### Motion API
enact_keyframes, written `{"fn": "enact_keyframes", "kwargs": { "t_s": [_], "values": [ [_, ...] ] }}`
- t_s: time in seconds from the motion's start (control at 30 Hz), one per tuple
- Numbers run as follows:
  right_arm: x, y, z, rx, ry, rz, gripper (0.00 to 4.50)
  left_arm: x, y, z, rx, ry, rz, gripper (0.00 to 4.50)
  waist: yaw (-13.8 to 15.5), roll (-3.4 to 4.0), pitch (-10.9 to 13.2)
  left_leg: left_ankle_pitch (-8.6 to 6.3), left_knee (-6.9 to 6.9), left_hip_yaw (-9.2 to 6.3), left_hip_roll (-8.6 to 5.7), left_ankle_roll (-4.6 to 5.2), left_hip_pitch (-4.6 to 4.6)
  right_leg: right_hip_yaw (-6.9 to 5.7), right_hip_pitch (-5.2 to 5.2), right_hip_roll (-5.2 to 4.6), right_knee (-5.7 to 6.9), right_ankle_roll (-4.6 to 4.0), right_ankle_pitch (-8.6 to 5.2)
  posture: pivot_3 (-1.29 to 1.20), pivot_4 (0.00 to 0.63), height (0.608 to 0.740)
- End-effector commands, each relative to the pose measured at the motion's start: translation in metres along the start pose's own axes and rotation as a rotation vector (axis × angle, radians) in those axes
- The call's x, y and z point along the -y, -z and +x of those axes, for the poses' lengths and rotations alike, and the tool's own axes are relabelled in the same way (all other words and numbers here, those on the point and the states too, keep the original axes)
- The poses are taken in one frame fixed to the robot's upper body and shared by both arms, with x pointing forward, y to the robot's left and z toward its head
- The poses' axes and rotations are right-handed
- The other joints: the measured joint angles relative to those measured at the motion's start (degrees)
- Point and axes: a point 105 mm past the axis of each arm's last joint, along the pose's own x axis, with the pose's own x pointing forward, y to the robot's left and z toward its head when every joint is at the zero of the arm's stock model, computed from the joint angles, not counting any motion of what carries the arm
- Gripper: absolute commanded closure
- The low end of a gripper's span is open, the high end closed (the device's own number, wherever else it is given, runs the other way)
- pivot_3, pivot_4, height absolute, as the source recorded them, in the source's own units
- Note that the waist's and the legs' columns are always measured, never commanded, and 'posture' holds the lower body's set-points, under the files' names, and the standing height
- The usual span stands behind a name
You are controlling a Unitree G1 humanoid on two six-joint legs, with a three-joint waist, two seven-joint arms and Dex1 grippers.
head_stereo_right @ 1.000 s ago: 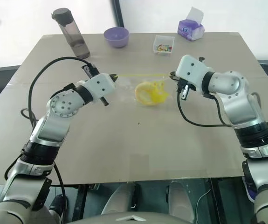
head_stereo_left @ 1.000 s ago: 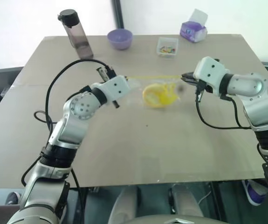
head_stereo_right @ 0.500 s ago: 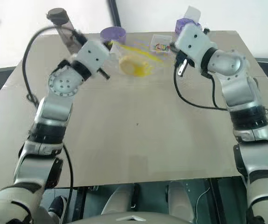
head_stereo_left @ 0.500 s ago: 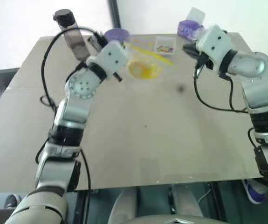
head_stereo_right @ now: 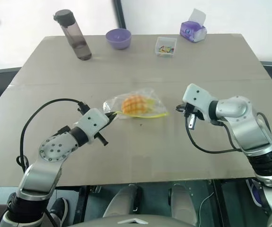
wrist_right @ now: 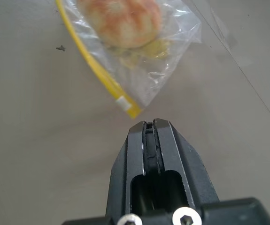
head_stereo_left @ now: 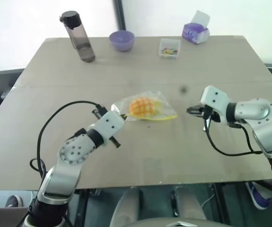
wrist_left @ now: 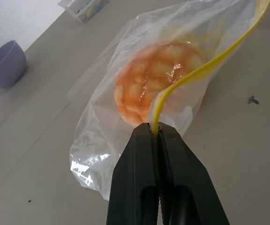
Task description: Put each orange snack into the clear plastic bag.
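The clear plastic bag point(head_stereo_left: 145, 108) is found lying on the table point(head_stereo_left: 126, 156), near its middle, with the orange snack point(head_stereo_left: 142, 107) already inside it. The snack is seen through the film as a round, grid-marked ball, resting close beside the yellow seal strip point(wrist_left: 205, 70).

The left gripper point(wrist_left: 157, 132) is pressed together on one end of the seal strip, the yellow edge being pinched between the black fingers. The right gripper point(wrist_right: 150, 126) is pressed together on nothing; it is held just beside the other end of the strip, apart from it.

No other orange snack is observed on the table, so the task is judged to be close to complete.

Risks noted:
- The mouth of the bag cannot be confirmed as sealed. If the bag is lifted or dragged by the pinched end alone, the snack may be rolled out.
- If the left gripper is drawn away before being released, the bag would be pulled across the table.
- A grasp at the free end with the right fingers closed would only push the film aside
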Motion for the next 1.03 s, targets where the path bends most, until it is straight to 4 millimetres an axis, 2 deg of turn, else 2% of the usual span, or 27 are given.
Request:
{"fn": "enact_keyframes", "kwargs": {
  "t_s": [0.03, 0.13, 0.2, 0.3, 0.33, 0.4, 0.5, 0.63, 0.7, 0.8, 0.83, 0.9, 1.03],
  "values": [
    [0.002, -0.004, -0.008, 0.012, 0.009, -0.007, 4.47, 0.004, -0.007, -0.008, 0.03, -0.001, -0.009, 4.5, 0.14, 0.0, 0.0, 0.0, 0.0, 0.0, 0.0, 0.0, -0.02, 0.0, -0.01, -0.01, -0.02, 0.0, 0.0, 0.0, 0.15, 0.74],
    [0.001, -0.002, -0.009, 0.022, 0.007, 0.017, 4.47, 0.009, -0.003, -0.01, 0.021, 0.026, 0.01, 4.5, 0.2, 0.0, 0.0, 0.0, 0.0, 0.0, 0.0, 0.0, -0.07, 0.0, -0.03, -0.02, -0.06, 0.0, 0.0, 0.0, 0.15, 0.74],
    [-0.001, 0.001, -0.011, 0.038, -0.008, 0.045, 4.5, 0.009, 0.002, -0.011, 0.025, 0.015, -0.041, 3.86, 0.21, 0.0, 0.0, 0.0, -0.01, 0.01, 0.01, 0.0, -0.06, 0.0, -0.02, -0.02, -0.07, 0.0, 0.0, 0.0, 0.15, 0.74],
    [-0.007, 0.018, -0.013, 0.042, -0.019, 0.186, 3.56, 0.014, 0.002, -0.01, 0.08, 0.011, -0.14, 2.56, 0.47, -0.01, 0.0, -0.01, -0.02, 0.0, 0.04, 0.01, -0.07, -0.01, -0.01, -0.03, -0.08, 0.0, 0.0, 0.0, 0.15, 0.74],
    [-0.009, 0.022, -0.013, 0.041, -0.014, 0.219, 3.03, 0.016, -0.001, -0.011, 0.105, 0.022, -0.186, 2.12, 0.52, -0.01, 0.0, -0.01, -0.01, 0.0, 0.05, 0.02, -0.07, -0.02, -0.01, -0.04, -0.09, 0.0, 0.0, 0.0, 0.15, 0.74],
    [-0.012, 0.034, -0.016, 0.05, 0.003, 0.336, 2.17, 0.02, -0.008, -0.022, 0.168, 0.054, -0.415, 2.12, 0.61, 0.0, 0.0, -0.01, -0.01, 0.01, 0.05, 0.02, -0.06, 0.0, -0.01, -0.03, -0.07, 0.0, 0.0, 0.0, 0.15, 0.74],
    [-0.01, 0.062, -0.024, 0.06, 0.109, 0.452, 2.17, 0.036, 0.004, -0.045, 0.085, 0.132, -0.525, 2.12, 0.41, -0.04, -0.02, -0.04, -0.01, 0.04, 0.15, 0.05, -0.07, 0.02, -0.01, -0.02, -0.12, -0.01, 0.0, 0.0, 0.15, 0.74],
    [-0.035, 0.089, -0.039, 0.055, 0.063, 0.606, 2.17, 0.043, 0.012, -0.07, 0.048, 0.178, -0.599, 2.12, 0.59, 0.03, -0.02, -0.04, -0.06, 0.1, 0.12, 0.06, -0.02, 0.07, 0.0, -0.02, -0.1, -0.02, -0.01, 0.0, 0.15, 0.74],
    [-0.047, 0.093, -0.046, 0.094, 0.009, 0.676, 2.17, 0.041, 0.016, -0.077, 0.04, 0.159, -0.633, 2.12, 0.78, 0.08, 0.01, -0.05, -0.04, 0.08, 0.13, 0.07, 0.11, 0.03, 0.16, -0.02, -0.11, -0.02, -0.01, 0.0, 0.15, 0.74],
    [-0.05, 0.104, -0.055, 0.102, 0.015, 0.69, 2.17, 0.036, 0.022, -0.084, 0.035, 0.127, -0.604, 2.12, 1.08, 0.1, 0.06, -0.2, -0.13, 0.12, 0.18, 0.27, 1.1, 0.01, 1.2, -0.01, -0.33, -0.05, -0.04, 0.0, 0.15, 0.74],
    [-0.047, 0.104, -0.059, 0.125, 0.038, 0.664, 2.17, 0.035, 0.024, -0.085, 0.033, 0.115, -0.604, 2.12, 1.09, 0.1, 0.06, -0.22, -0.14, 0.13, 0.18, 0.29, 1.18, 0.01, 1.27, 0.0, -0.38, -0.05, -0.04, 0.0, 0.15, 0.74],
    [-0.024, 0.092, -0.075, 0.247, 0.243, 0.413, 2.17, 0.032, 0.026, -0.088, 0.037, 0.093, -0.624, 2.12, 1.18, 0.11, 0.07, -0.23, -0.14, 0.18, 0.18, 0.31, 1.38, 0.04, 1.49, -0.01, -0.47, -0.04, -0.04, 0.0, 0.15, 0.74],
    [-0.036, 0.093, -0.077, 0.272, 0.098, 0.564, 2.17, 0.033, 0.027, -0.089, 0.036, 0.104, -0.615, 2.12, 1.17, 0.2, 0.1, -0.27, -0.2, 0.18, 0.22, 0.33, 1.65, 0.03, 1.85, 0.0, -0.64, -0.03, -0.03, 0.0, 0.15, 0.74]
  ]
}}
